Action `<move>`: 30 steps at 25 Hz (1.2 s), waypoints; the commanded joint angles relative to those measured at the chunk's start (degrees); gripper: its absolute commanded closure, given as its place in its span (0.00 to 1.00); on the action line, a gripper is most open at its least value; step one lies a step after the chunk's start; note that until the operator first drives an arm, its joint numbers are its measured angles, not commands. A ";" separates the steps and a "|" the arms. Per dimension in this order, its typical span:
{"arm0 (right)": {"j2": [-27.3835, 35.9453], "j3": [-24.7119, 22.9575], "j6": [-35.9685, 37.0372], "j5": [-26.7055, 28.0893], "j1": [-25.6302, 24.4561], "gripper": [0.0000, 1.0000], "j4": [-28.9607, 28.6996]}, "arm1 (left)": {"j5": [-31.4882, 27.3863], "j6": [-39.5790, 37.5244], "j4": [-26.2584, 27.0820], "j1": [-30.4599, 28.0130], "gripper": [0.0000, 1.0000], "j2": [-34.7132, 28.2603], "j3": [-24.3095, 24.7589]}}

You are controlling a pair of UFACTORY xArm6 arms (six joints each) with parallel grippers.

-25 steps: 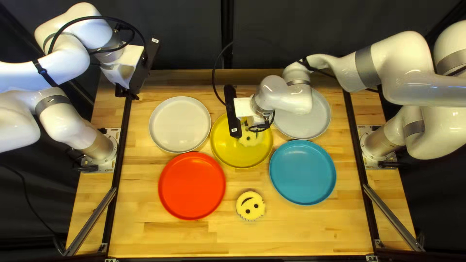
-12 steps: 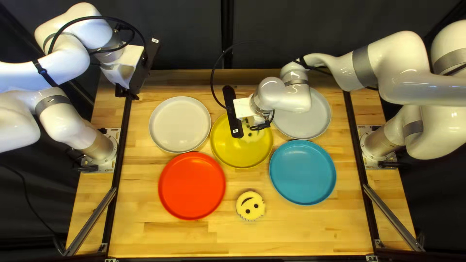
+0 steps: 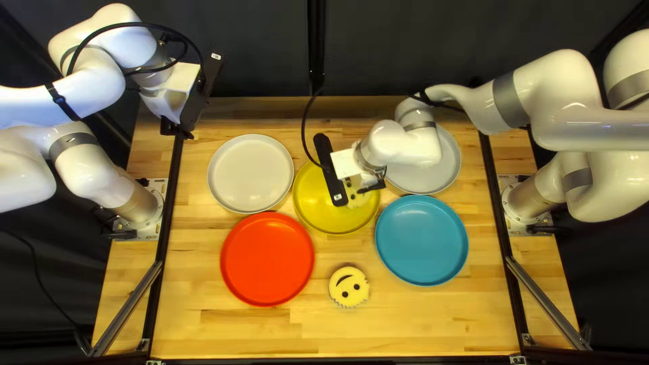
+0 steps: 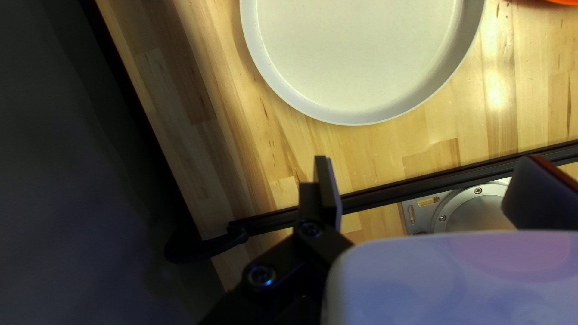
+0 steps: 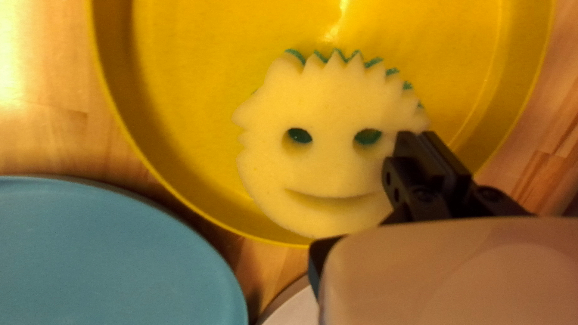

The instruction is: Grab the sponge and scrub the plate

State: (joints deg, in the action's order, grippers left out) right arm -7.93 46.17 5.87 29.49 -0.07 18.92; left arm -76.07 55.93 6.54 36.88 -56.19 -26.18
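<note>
Here's the round foam sponge, pale yellow with a green underside and a cut-out smiling face, lying in the smooth yellow plate, toward the plate's three o'clock in the top left view. The right gripper is right over it! Take the jagged hair as twelve, and its fingertips sit at three o'clock on the sponge, right at the edge, beside one eye. Those black fingers are drawn close together, and whether any foam is pinched between them, I cannot tell.

Out from the yellow plate we go, top left view: the light grey plate at two o'clock, partly under the right arm; the blue plate at four; a second yellow smiley sponge at six, on the wooden table; the orange-red plate between seven and eight; the off-white plate between nine and ten.

And the left gripper? Up at the off-white plate's ten o'clock, well apart from both sponges, its two fingers spread wide with nothing held; its wrist view shows that plate ahead of them.
</note>
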 commanded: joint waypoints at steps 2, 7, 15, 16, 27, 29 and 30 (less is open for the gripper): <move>-2.42 2.19 4.94 0.05 -2.82 1.00 -1.54 | 0.00 0.00 0.00 0.00 0.00 0.00 0.00; -6.58 6.83 11.18 0.57 -6.85 1.00 -4.22 | 0.00 0.00 0.00 0.00 0.00 0.00 0.00; -8.89 10.13 13.94 1.98 -8.24 1.00 -5.79 | 0.00 0.00 0.00 0.00 0.00 0.00 0.00; -8.91 10.04 14.00 1.95 -8.12 1.00 -5.86 | 0.00 0.00 0.00 0.00 0.00 0.00 0.00; -5.78 4.87 11.00 2.31 -2.45 1.00 -4.16 | 0.00 0.00 0.00 0.00 0.00 0.00 0.00; -6.30 5.34 13.05 2.32 -4.13 1.00 -4.73 | 0.00 0.00 0.00 0.00 0.00 0.00 0.00; -6.53 5.66 14.08 2.37 -5.02 1.00 -5.13 | 0.00 0.00 0.00 0.00 0.00 0.00 0.00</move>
State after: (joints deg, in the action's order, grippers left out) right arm -13.95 51.21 17.96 31.74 -3.44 14.44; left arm -76.07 55.93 6.54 36.88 -56.19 -26.18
